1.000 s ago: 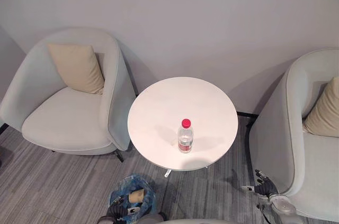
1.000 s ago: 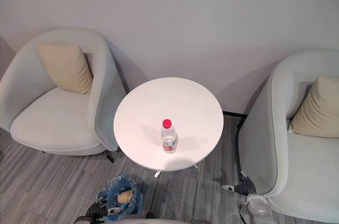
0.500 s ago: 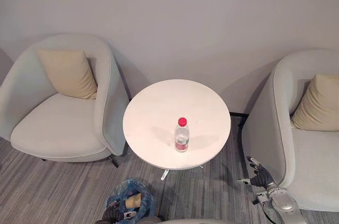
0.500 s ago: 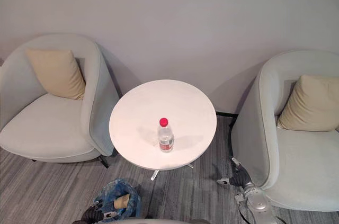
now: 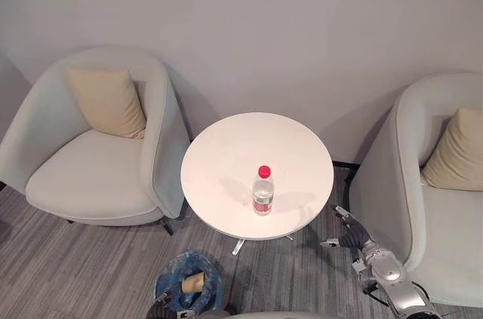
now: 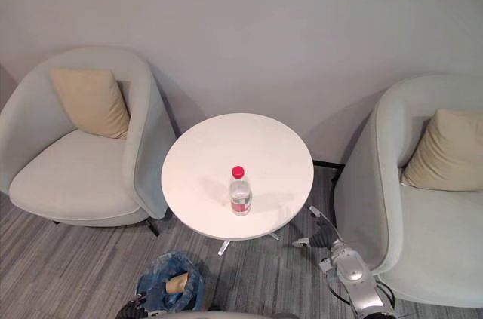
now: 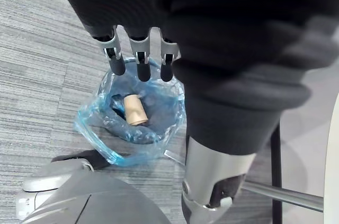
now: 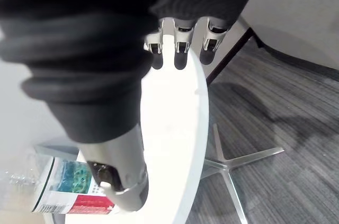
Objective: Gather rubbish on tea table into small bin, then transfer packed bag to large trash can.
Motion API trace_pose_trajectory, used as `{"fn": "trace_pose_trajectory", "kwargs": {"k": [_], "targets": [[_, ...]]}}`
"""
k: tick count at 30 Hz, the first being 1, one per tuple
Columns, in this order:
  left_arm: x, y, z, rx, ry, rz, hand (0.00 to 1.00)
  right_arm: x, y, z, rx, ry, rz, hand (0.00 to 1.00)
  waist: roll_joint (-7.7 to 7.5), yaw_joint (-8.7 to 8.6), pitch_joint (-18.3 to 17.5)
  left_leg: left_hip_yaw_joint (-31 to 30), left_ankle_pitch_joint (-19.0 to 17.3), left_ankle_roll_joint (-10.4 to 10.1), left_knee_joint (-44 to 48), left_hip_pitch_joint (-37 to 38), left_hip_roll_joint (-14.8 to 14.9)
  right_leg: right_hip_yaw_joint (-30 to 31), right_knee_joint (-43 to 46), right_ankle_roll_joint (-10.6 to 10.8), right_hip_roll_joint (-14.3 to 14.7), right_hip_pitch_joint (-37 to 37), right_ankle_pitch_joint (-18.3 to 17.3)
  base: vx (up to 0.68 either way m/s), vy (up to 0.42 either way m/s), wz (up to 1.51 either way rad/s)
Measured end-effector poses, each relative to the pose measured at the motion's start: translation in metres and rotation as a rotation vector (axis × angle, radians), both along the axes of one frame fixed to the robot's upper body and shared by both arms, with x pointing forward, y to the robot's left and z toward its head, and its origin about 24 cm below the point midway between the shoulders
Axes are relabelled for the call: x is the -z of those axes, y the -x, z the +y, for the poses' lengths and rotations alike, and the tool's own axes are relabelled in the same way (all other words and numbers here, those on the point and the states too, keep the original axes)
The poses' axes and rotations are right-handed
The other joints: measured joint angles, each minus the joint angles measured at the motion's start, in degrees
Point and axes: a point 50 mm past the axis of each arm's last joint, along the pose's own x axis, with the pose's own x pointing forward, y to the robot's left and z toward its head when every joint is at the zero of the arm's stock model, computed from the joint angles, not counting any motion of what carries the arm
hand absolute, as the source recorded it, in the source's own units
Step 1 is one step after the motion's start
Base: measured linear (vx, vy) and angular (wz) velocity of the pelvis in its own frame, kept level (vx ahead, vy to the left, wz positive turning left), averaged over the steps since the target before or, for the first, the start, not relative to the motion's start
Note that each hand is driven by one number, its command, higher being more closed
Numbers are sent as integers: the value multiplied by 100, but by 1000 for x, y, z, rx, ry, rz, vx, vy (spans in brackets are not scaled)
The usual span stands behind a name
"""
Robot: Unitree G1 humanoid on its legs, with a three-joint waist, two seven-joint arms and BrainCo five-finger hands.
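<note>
A clear bottle (image 5: 263, 192) with a pink cap and red label stands upright on the round white tea table (image 5: 226, 153), toward its front. On the floor in front of the table, a small bin lined with a blue bag (image 5: 187, 289) holds a paper cup (image 7: 133, 110). My left hand (image 7: 142, 62) hangs just above that bin, its fingers relaxed and empty. My right hand (image 5: 352, 237) is low beside the table's right edge, open, fingers spread toward the rim. The right wrist view has the bottle (image 8: 58, 187) past the thumb, untouched.
Two pale armchairs flank the table, the left one (image 5: 98, 176) and the right one (image 5: 445, 221), each with a beige cushion. My right hand is in the narrow gap between the right chair and the table. The table's metal foot (image 8: 249, 155) spreads over grey carpet.
The view has shifted as the camera moved. My right hand has risen and come closer to the table's right edge. The bottle and bin have stayed put.
</note>
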Motion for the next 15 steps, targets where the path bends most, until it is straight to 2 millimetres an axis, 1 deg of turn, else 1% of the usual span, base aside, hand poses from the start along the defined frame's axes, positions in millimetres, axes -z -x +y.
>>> {"fn": "trace_pose_trajectory", "kwargs": {"k": [2, 3, 4, 6, 8, 12, 15], "targets": [[0, 0, -2, 4, 5, 1, 0, -3, -7, 6, -27, -4, -17, 0, 3, 34, 9, -15, 3, -4, -13, 0, 2, -10, -4, -1, 6, 1, 0, 6, -10, 2], [1, 0, -4, 4, 8, 1, 0, -5, -11, 10, -43, -4, -25, 0, 15, 92, 16, -25, 3, -4, -17, 0, 3, -13, -7, -1, 9, 1, -1, 0, 0, 0], [1, 0, -5, 4, 11, 0, 0, -6, -14, 13, -56, -6, -33, 0, 18, 115, 21, -39, 3, -3, -25, -7, 4, -23, -17, -1, 12, 1, -1, 0, -24, 5], [1, 0, -5, 3, 13, 0, 0, -8, -18, 18, -67, -14, -45, 0, 16, 126, 31, -82, 8, -9, -28, -30, 2, -64, -38, -2, 12, 6, -1, -3, -20, 10], [1, 0, -5, 3, 12, -3, 0, -12, -27, 29, -96, -29, -71, 0, 13, 124, 61, -145, 67, -21, -106, -56, 1, -135, -66, -3, 13, -12, -1, -8, -30, 16], [0, -3, -6, 7, 11, -24, 0, -18, -37, 42, -122, -52, -103, 0, 4, 155, 142, -216, 125, -24, -217, -99, 1, -199, -91, -4, 18, -65, -3, 1, -23, 10], [0, -5, -6, 8, 11, -29, 0, -23, -46, 49, -148, -57, -125, 0, 15, 281, 182, -242, 136, -21, -213, -223, -5, -220, -90, -4, 18, -179, -3, 10, -4, 4]]}}
